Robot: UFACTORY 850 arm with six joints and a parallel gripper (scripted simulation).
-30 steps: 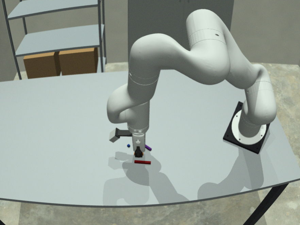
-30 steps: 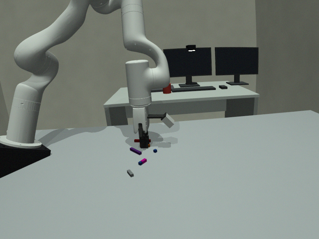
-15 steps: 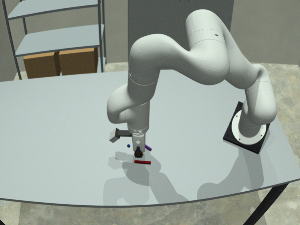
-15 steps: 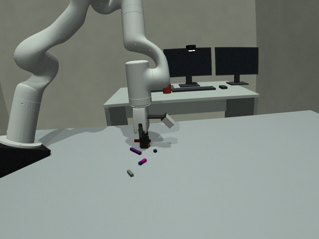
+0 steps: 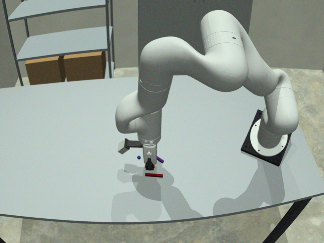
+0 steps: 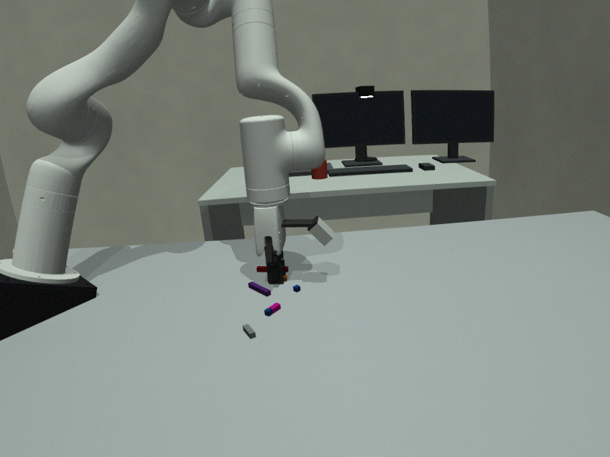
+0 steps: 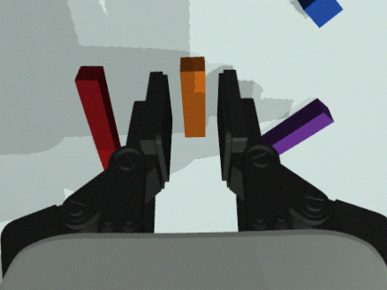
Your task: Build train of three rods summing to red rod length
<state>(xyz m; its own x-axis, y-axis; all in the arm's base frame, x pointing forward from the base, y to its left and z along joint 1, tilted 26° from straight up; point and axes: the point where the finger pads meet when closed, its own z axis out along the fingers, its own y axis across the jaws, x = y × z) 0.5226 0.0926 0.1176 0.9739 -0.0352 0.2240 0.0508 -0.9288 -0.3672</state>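
Note:
My gripper [image 5: 149, 168] [image 6: 275, 281] [image 7: 193, 95] points down, part open and holding nothing. The orange rod [image 6: 285, 277] [image 7: 193, 104] lies between its fingers, with a gap on each side. The red rod [image 5: 154, 175] [image 6: 261, 269] [image 7: 91, 104] lies to the left in the wrist view, slightly slanted to the orange one. A magenta rod [image 6: 274, 307] and a blue rod [image 6: 268, 312] lie end to end, seemingly touching; the arm hides them in the top view. A grey rod [image 6: 248, 331] lies nearer the exterior camera.
The purple rod [image 5: 160, 159] [image 6: 259, 289] [image 7: 305, 128] lies slanted beyond the right finger in the wrist view. A second blue rod [image 5: 139, 157] [image 6: 296, 288] [image 7: 323, 9] lies at the wrist view's upper right. The arm's base [image 5: 245, 149] stands at one end of the table.

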